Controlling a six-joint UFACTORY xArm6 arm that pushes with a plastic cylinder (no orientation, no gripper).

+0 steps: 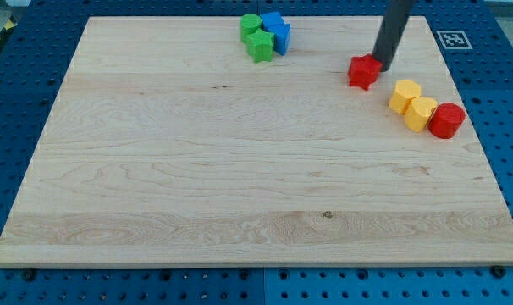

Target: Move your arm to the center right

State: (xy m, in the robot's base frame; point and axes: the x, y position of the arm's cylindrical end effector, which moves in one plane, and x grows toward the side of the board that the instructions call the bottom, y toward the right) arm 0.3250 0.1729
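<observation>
Red cylinder (pixel 447 120) near board's right edge (pixel 485 144)

Pale wooden board (pixel 239 169) on a blue pegboard table (pixel 19 85). Two green blocks (pixel 256 38), two blue blocks (pixel 276 30), two yellow blocks (pixel 413 104), a red block (pixel 365 71) and a red cylinder (pixel 447 120). The rod (pixel 394 34) looks black, perhaps dark grey.
</observation>
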